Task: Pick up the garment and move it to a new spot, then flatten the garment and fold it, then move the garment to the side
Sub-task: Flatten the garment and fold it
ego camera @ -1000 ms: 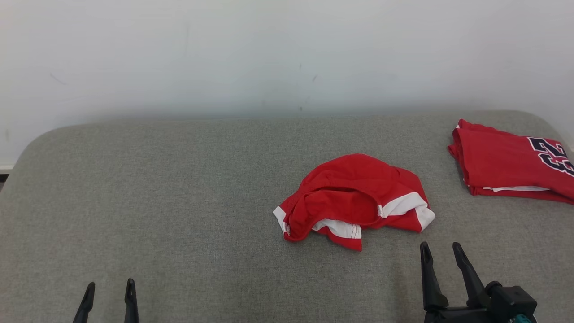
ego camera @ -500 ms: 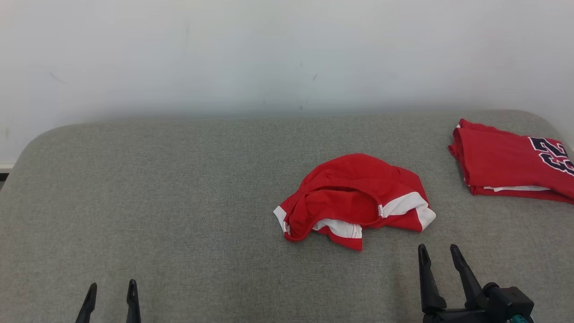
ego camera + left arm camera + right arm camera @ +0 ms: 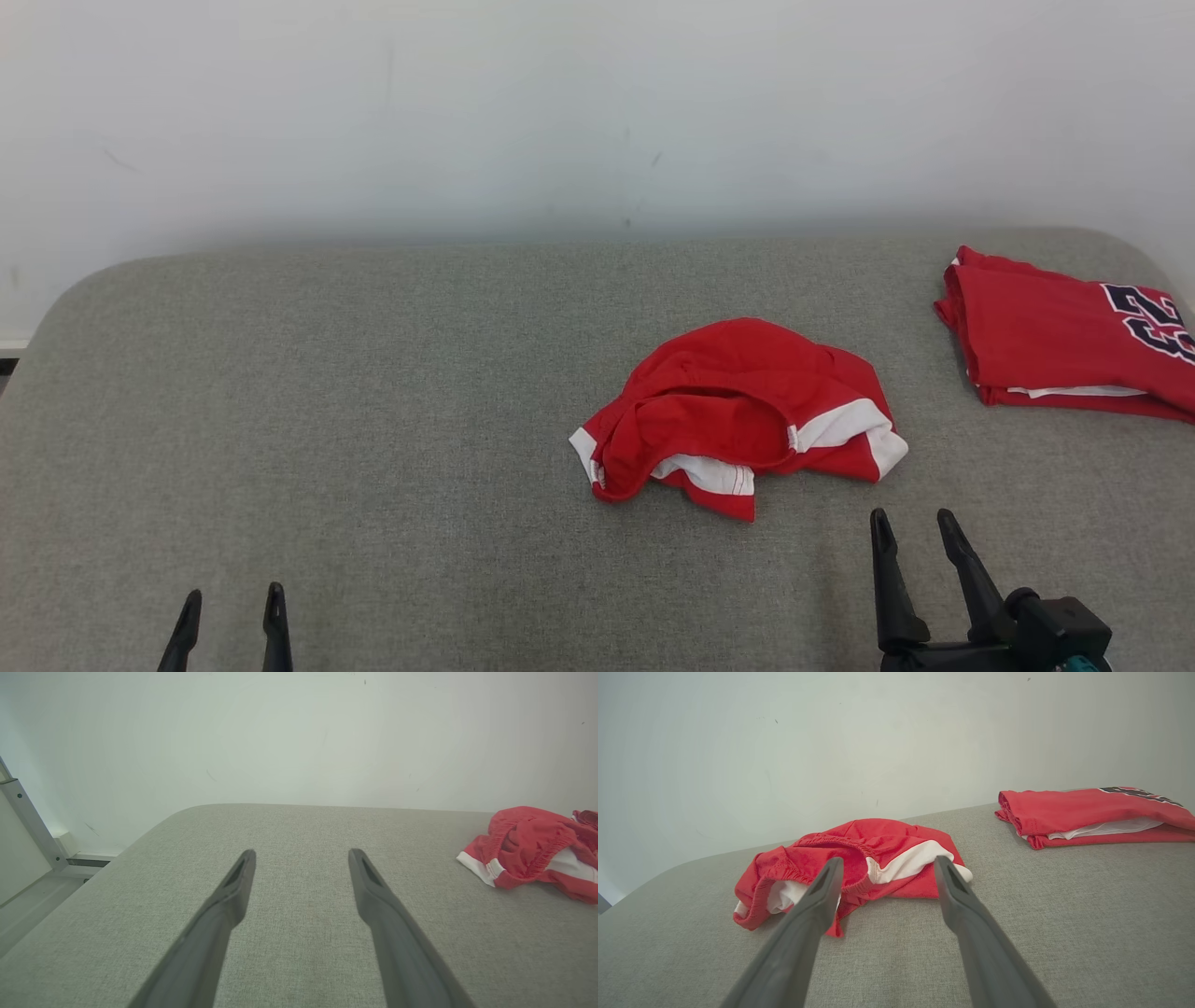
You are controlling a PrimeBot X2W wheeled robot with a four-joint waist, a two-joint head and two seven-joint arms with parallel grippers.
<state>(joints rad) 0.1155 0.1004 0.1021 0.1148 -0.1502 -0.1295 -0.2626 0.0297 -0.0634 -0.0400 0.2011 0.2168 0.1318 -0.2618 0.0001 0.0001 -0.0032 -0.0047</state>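
Observation:
The garment (image 3: 738, 411) lies crumpled right of centre on the grey padded surface (image 3: 373, 420): red fabric with white panels and a gathered red edge. My right gripper (image 3: 913, 515) is open, just in front of the garment's right end and apart from it. In the right wrist view the garment (image 3: 878, 858) sits just beyond the open right gripper (image 3: 888, 860). My left gripper (image 3: 232, 595) is open at the lower left, far from the garment. In the left wrist view the open left gripper (image 3: 302, 853) holds nothing, with the garment (image 3: 528, 844) at the right edge.
A second red garment (image 3: 1055, 341), folded flat with dark lettering, lies at the far right of the surface; it is also in the right wrist view (image 3: 1087, 812). A white wall stands behind. A metal frame post (image 3: 28, 826) stands off the surface's left end.
My right gripper has drifted a few pixels left and down. The garment and the folded one have not moved.

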